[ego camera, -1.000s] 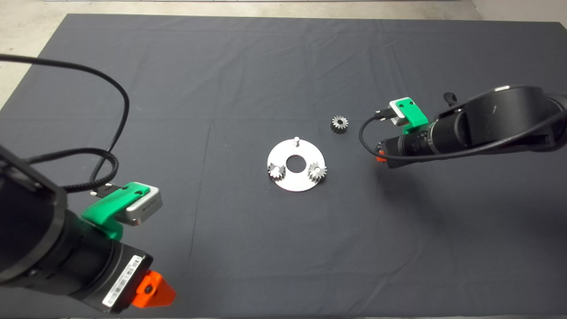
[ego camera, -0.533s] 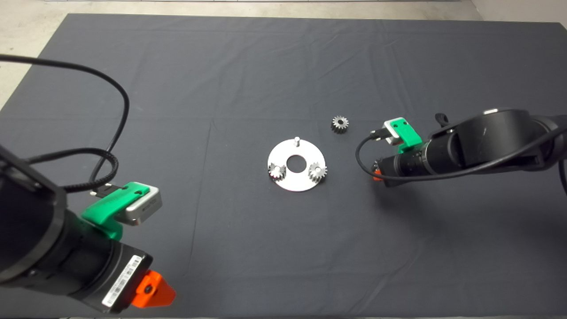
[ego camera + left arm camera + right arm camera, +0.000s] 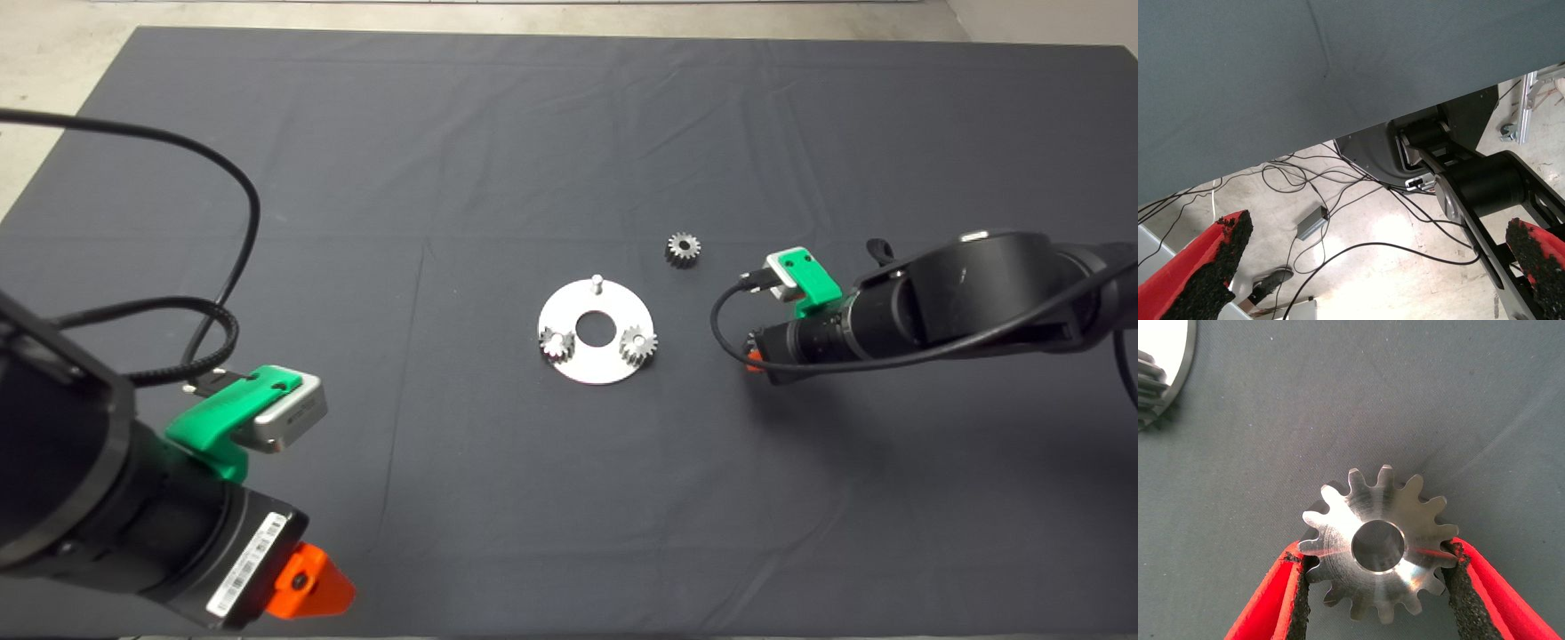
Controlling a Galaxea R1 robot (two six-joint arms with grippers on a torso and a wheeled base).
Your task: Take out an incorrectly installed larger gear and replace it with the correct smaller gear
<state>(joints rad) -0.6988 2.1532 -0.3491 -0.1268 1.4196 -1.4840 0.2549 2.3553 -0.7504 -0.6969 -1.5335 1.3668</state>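
you see a round silver plate (image 3: 594, 333) mid-bench (image 3: 498, 142), two bright small gears (image 3: 556, 344) (image 3: 637, 344) on it and a bare pin (image 3: 597, 283) at its far edge. the small dark gear (image 3: 683, 250) lies apart beyond it. the right claw (image 3: 756, 357) hangs beside the plate, mostly hidden; the left claw (image 3: 311, 585) waits lower left.

Watching dark mat (image 3: 444, 160) from here: covers table, creases running across cloth. Round silver plate (image 3: 596, 332) lies flat near mat centre, hole in middle; I count two bright small gears (image 3: 637, 343) seated on it, plus bare pin (image 3: 597, 283) at far edge. Smaller gear (image 3: 682, 249) sits directly on mat, near plate, apart from it. Pale floor (image 3: 53, 53) shows beyond mat's far edge.
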